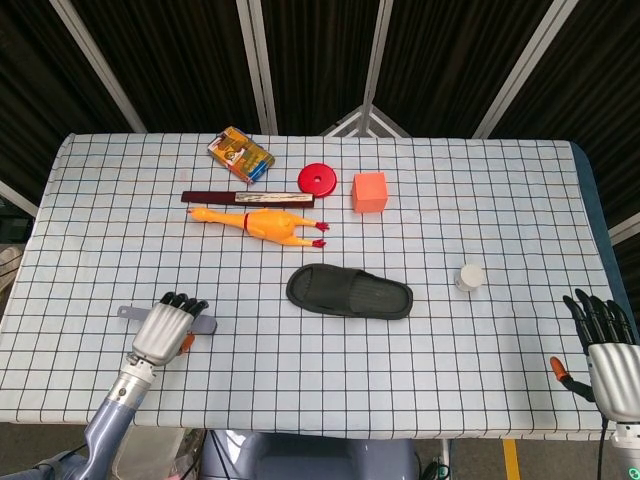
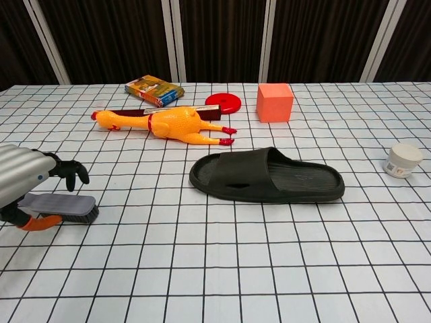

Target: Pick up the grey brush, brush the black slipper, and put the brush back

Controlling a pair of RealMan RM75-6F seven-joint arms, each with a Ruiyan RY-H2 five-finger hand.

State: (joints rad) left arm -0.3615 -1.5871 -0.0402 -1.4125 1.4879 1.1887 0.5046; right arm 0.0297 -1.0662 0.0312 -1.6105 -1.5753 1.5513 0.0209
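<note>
The grey brush [image 2: 62, 204] lies flat on the table at the front left; its handle end [image 1: 127, 312] sticks out to the left. My left hand [image 1: 165, 330] arches over it, fingers [image 2: 73, 169] curling down past its far side and the orange-tipped thumb [image 2: 32, 223] at its near side. The brush still rests on the cloth and I see no firm grip. The black slipper [image 1: 349, 291] lies sole-down in the middle, also plain in the chest view [image 2: 266, 176]. My right hand [image 1: 603, 342] hovers at the front right edge, fingers spread, holding nothing.
A rubber chicken [image 1: 262, 222], dark red bar [image 1: 246, 198], colourful box [image 1: 241, 154], red disc [image 1: 319, 179] and orange cube [image 1: 369, 191] sit behind the slipper. A small white jar [image 1: 469, 277] stands to its right. The checked table [image 1: 480, 200] ends close behind both hands.
</note>
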